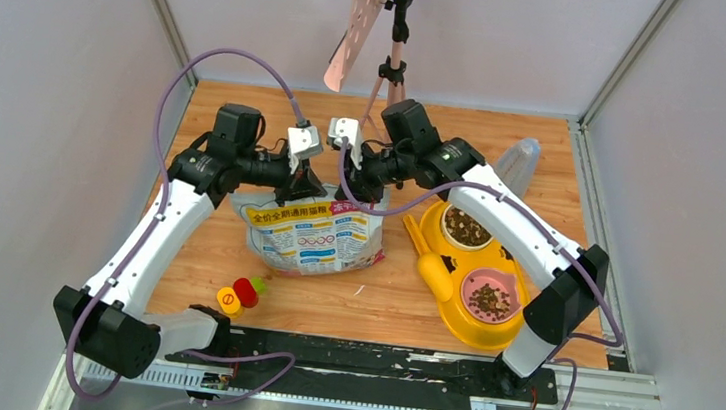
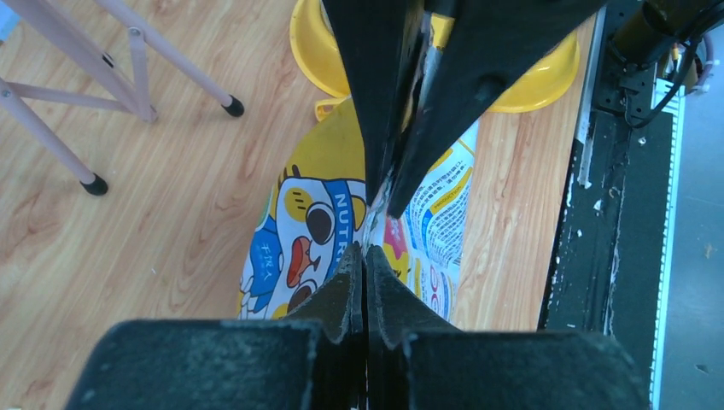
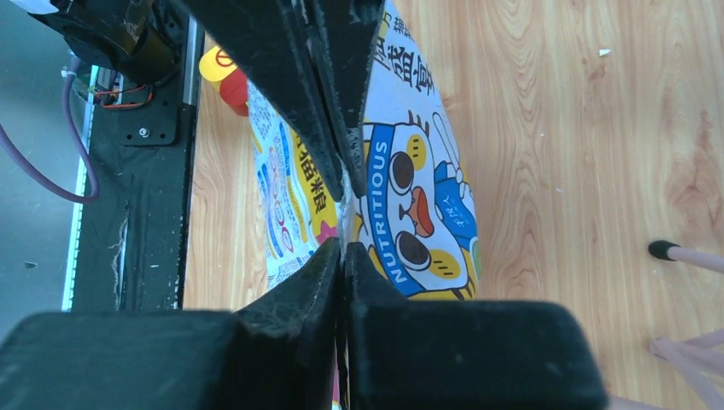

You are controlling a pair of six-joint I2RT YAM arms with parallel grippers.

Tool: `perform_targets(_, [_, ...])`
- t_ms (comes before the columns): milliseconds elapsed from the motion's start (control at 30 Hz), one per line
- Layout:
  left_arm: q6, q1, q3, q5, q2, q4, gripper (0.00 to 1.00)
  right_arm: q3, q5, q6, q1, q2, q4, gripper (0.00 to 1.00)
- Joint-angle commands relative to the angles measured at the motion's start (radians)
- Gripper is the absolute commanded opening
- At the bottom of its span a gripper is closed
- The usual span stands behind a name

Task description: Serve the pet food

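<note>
Tripod [image 1: 390,72] behind, scoop [image 1: 433,270] beside the bag [image 1: 315,243], whose top left gripper [image 2: 365,252] and right gripper [image 3: 343,248] both pinch. Kibble [image 1: 488,300] sits in bowls [image 1: 514,292] to their right.

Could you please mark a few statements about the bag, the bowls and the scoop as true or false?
1. The left end effector and right end effector are both shut on the top edge of the bag. True.
2. The pink bowl is empty. False: it holds pet food.
3. The yellow scoop is inside the bag. False: it lies outside the bag, beside the yellow feeder.
4. In the top view, the bag stands to the left of the yellow feeder. True.
</note>
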Motion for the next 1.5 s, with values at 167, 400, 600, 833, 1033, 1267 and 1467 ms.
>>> perform_targets(167, [0.059, -0.004, 0.058, 0.072, -0.018, -0.041, 0.04, 0.069, -0.063, 0.061, 0.014, 0.038, 0.077, 0.00])
perform_targets(400, [0.143, -0.004, 0.073, 0.038, -0.028, -0.162, 0.29, 0.089, -0.087, 0.104, 0.014, 0.068, 0.098, 0.11])
perform_targets(600, [0.206, -0.004, 0.082, -0.014, -0.027, -0.220, 0.01, 0.072, -0.119, 0.117, 0.010, 0.049, 0.109, 0.00])
perform_targets(833, [0.259, 0.001, 0.075, -0.123, -0.047, -0.230, 0.01, 0.006, -0.112, 0.046, -0.059, -0.053, 0.071, 0.00])
perform_targets(1033, [0.250, 0.001, 0.061, -0.117, -0.055, -0.216, 0.00, 0.002, -0.042, -0.055, -0.065, -0.073, -0.061, 0.00])
perform_targets(1267, [0.263, 0.001, 0.085, -0.110, -0.045, -0.242, 0.00, 0.001, 0.054, -0.072, -0.093, -0.104, -0.096, 0.19])
perform_targets(1467, [0.275, 0.001, 0.090, -0.116, -0.050, -0.262, 0.00, 0.046, -0.046, -0.097, -0.200, -0.120, -0.192, 0.02])
